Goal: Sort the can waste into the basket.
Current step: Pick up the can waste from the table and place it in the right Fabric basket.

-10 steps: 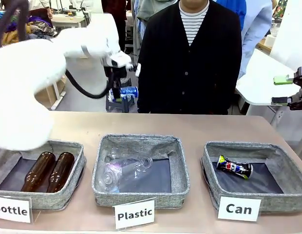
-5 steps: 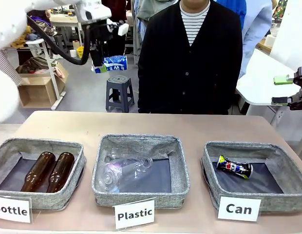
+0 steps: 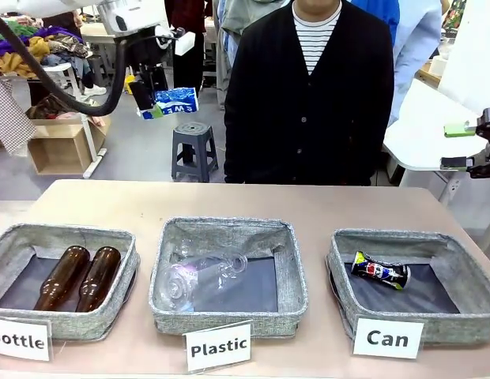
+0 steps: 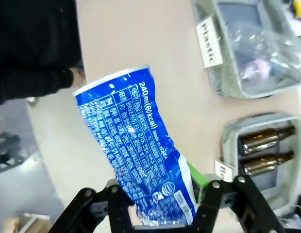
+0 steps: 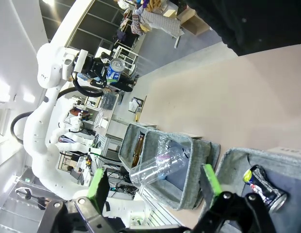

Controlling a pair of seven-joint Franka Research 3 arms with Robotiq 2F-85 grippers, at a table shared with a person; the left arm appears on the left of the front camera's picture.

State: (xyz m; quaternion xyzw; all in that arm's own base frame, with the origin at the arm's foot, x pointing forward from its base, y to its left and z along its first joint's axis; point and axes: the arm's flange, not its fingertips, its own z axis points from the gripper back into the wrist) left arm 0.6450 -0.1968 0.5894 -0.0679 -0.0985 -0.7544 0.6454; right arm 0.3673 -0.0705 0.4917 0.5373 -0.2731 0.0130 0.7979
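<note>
The left gripper (image 3: 154, 99) is clamped on the blue can (image 3: 172, 103), high above the table's far left; carry it across to the Can basket (image 3: 458, 264), where 1 dark can (image 3: 379, 271) lies, before releasing

The blue can (image 4: 141, 150) is thin crumpled metal, glossy, with white print. The dark can (image 3: 379, 270) is also dented, shiny metal. The basket (image 3: 454, 328) is rough grey woven cloth with a matt dark lining. The desk (image 3: 324, 205) is smooth, matt beige. The Can sign (image 3: 387, 338) is white card.
</note>
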